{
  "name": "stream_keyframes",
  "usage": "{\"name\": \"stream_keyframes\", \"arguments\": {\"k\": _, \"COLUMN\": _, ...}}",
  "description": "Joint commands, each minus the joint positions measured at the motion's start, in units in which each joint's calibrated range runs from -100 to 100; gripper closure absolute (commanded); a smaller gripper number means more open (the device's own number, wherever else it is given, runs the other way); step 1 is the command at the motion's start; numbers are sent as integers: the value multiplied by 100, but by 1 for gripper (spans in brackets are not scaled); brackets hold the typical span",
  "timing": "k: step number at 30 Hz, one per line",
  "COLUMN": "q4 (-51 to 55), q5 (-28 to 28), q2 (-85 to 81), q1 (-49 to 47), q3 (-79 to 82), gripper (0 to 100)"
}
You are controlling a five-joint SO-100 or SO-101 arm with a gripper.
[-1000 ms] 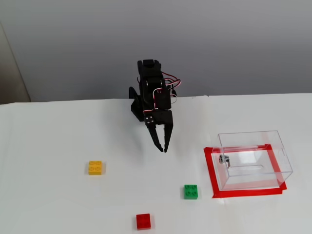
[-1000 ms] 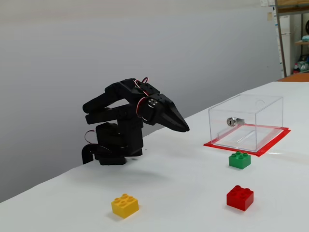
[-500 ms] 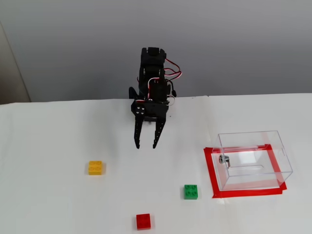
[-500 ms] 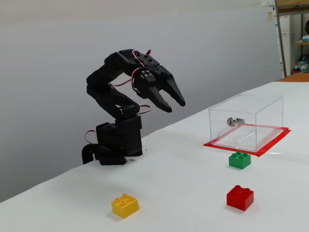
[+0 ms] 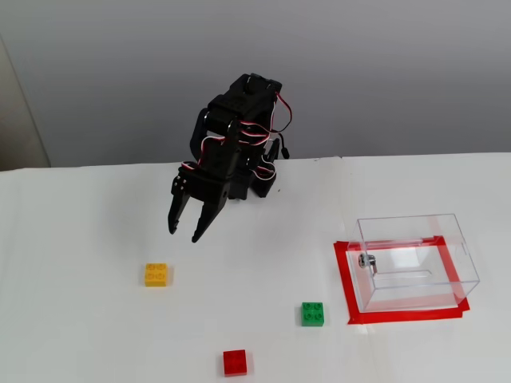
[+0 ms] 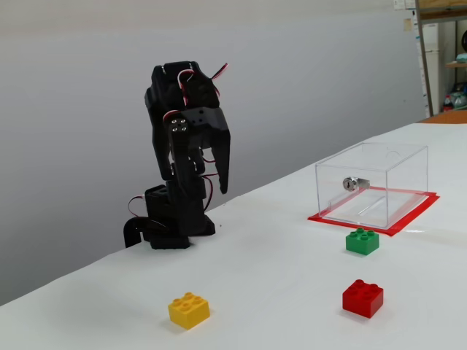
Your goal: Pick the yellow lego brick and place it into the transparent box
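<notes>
While nothing sits between its jaws, the gripper hangs in the air above the white tabletop, its two black fingers spread apart and pointing down toward the lower left of a fixed view. In another fixed view the gripper appears left of centre, well clear of the surface, fingers aimed downward in front of the arm's base.

Furthest left among the loose pieces, the yellow lego brick lies flat on the tabletop at the left-centre of the frame, below and slightly left of the fingertips and apart from them. From the lower-angle camera the yellow lego brick rests near the bottom edge, studs up, ahead of the arm's base.

Moving right, the red brick sits near the bottom edge, a little left of centre; it shows at the lower right as the red brick in the side camera. Next comes the green brick, just beside the left strip of the red tape outline; the green brick lies just in front of that tape when seen from the side.

At the right of both fixed views stands the transparent box, upright inside the taped rectangle, with a small metal fitting on its left wall. Seen from the side, the transparent box holds no brick.
</notes>
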Motion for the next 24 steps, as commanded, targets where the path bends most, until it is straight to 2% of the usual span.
{"name": "stream_keyframes", "arguments": {"k": 1, "q4": 11, "q5": -11, "q2": 308, "q1": 307, "q3": -243, "gripper": 82}}
{"name": "stream_keyframes", "arguments": {"k": 6, "q4": 29, "q5": -27, "q2": 800, "q1": 632, "q3": -252, "gripper": 82}}
{"name": "stream_keyframes", "arguments": {"k": 8, "q4": 20, "q5": -194, "q2": 961, "q1": 758, "q3": -334, "gripper": 81}}
{"name": "stream_keyframes", "arguments": {"k": 12, "q4": 29, "q5": -465, "q2": 1564, "q1": 898, "q3": -777, "gripper": 68}}
{"name": "stream_keyframes", "arguments": {"k": 14, "q4": 107, "q5": -492, "q2": 1903, "q1": 891, "q3": -1147, "gripper": 65}}
{"name": "stream_keyframes", "arguments": {"k": 21, "q4": 716, "q5": -507, "q2": 3032, "q1": 839, "q3": -2305, "gripper": 63}}
{"name": "stream_keyframes", "arguments": {"k": 24, "q4": 829, "q5": -737, "q2": 3261, "q1": 736, "q3": -2368, "gripper": 64}}
